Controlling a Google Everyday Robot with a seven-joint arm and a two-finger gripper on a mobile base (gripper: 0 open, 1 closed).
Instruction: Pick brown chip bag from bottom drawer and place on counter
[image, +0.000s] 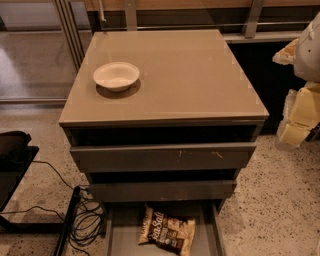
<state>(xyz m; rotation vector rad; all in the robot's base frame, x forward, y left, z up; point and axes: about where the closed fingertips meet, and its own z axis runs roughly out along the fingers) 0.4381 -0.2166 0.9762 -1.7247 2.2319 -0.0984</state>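
- Brown chip bag lies in the open bottom drawer, below the counter (not yet grasped)
- Gripper hangs right of the counter, wide open; the reach down comes next

One camera looks down from up high, quite near the table; the hand is far right.

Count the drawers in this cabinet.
3: top drawer slightly out, middle drawer below it, bottom drawer pulled open, holding the brown chip bag. None seems hidden. The gripper hangs right of the counter.
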